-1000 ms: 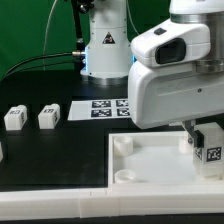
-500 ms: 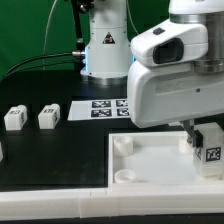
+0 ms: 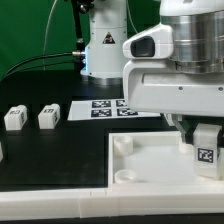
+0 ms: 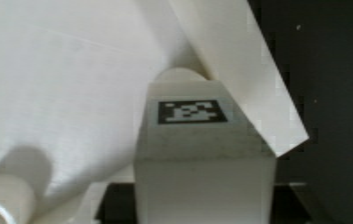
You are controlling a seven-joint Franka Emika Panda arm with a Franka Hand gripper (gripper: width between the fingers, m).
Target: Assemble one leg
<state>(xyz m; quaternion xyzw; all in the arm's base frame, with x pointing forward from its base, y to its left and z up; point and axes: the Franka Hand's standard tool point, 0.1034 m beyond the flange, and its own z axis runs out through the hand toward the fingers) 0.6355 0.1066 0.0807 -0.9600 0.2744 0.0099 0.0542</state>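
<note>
- Green curtain behind, black table [image 3: 60, 150] below; the marker board [image 3: 100, 108] lies mid-table, and the big white panel [image 3: 150, 160] lies along the near edge.
- Your gripper [image 3: 204, 136] hangs over the panel's corner at the exterior view's right. The jaws stand narrow, closed on the leg [image 3: 207, 152], which is upright with its tag facing the camera.
- In the wrist view the leg [image 4: 199, 150] fills the middle. Its foot and the socket below are hidden, so you cannot tell whether it is seated.
- Likely risk: if the leg is slightly off the socket or tilted, pushing or turning it could jam it, or slide the panel across the table.
- If the grip is light, the square post may twist between the fingers, and the leg would turn less than the wrist.
- Three spare legs [image 3: 14, 118] [image 3: 48, 117] stand well apart at the exterior view's left, clear of any sweep.
</note>
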